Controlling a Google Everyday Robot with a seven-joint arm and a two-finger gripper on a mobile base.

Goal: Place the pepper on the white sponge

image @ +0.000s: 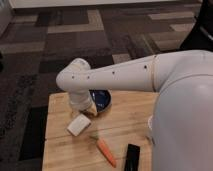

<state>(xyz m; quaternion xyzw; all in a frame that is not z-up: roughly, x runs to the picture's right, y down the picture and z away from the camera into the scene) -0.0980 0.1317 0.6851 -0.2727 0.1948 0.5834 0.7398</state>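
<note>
My gripper [86, 107], grip I cannot tell, hangs well above the blue bowl's front edge; next I must reach the ungrasped pepper [105, 150] beyond.

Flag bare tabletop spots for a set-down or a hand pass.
Free: front-left table corner, bordered by white sponge and pepper; stretch right of blue bowl, up to the robot body. Crowded: end effector sits high between bowl and sponge; pepper and black object fill front-right.
</note>
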